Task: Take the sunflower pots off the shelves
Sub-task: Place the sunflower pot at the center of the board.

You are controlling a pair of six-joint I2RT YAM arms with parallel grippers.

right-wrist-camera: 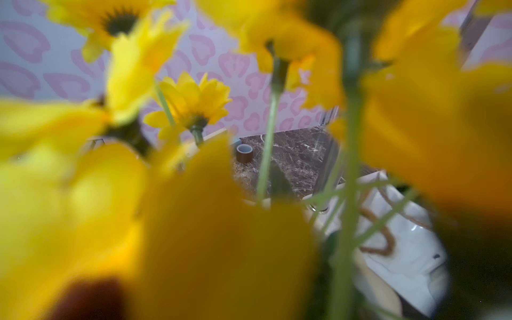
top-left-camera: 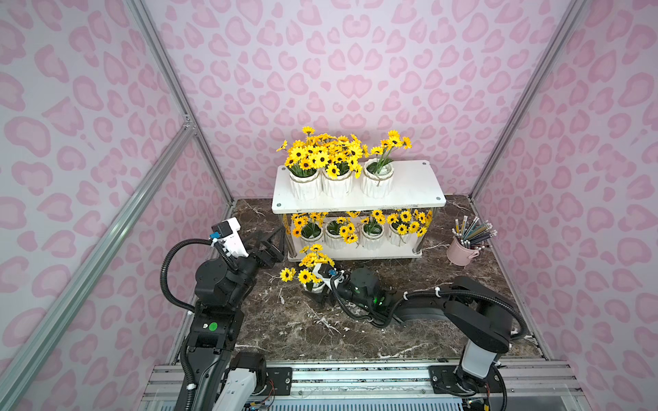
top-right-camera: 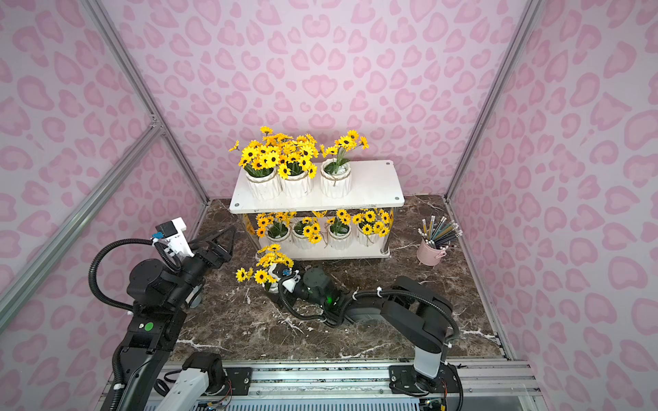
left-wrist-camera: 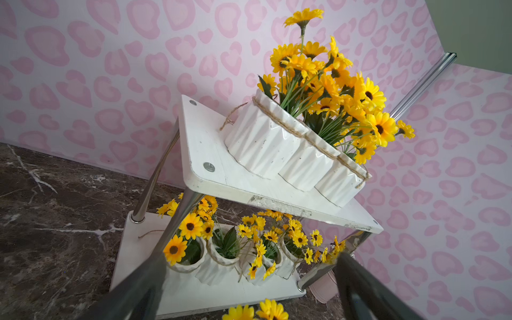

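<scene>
Here, your right pincer (top-left-camera: 324, 296) is over the table (top-left-camera: 356, 338) at a sunflower pot (top-left-camera: 310, 286) that is off the shelves (top-left-camera: 409, 185), just in front of the lower board. Blooms hide the jaws, so you cannot tell whether they press the pot or stand clear of it. In the right wrist view, yellow petals fill nearly everything, leaving patches of the wall, the table, the white pot and its twine bow. Any move here is therefore half blind, and a stem or the twine caught on a finger could tip the pot over. Your left pincer (top-left-camera: 281, 243) hangs open and empty near the end of the shelves, close to a chrome leg (left-wrist-camera: 155, 177). A careless reach there could knock the whole rack. Seven pots are left, three on the top board (top-left-camera: 338, 183) and four below (top-left-camera: 356, 236). The left two of the top ones stand touching, with their flowers tangled, so lifting one may drag its neighbour toward the edge. The lower four sit under a low board that could snag blooms on the way out. A pink bucket (top-left-camera: 461, 254) of pencils stands well apart to the side. No brand, label or writing can be read anywhere.
</scene>
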